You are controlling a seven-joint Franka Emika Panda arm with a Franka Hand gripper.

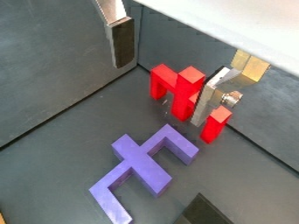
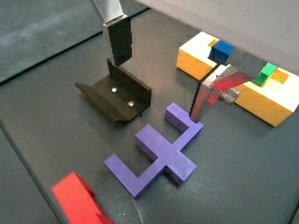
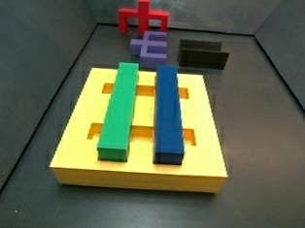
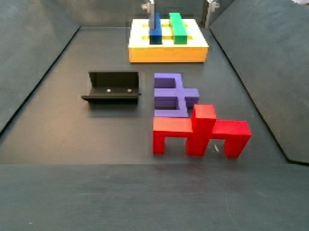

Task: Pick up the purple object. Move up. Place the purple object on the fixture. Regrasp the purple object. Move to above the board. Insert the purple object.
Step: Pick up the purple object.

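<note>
Two wrist cameras look steeply down past the tool [image 2: 163, 68]; side cameras face each other across the board [image 3: 76, 131].

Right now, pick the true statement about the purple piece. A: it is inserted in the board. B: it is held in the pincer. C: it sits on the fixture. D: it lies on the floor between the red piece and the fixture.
D: in a side view the purple piece lies flat on the floor, between the red piece and the fixture; in a wrist view the pincer hangs open above it, holding nothing.
</note>
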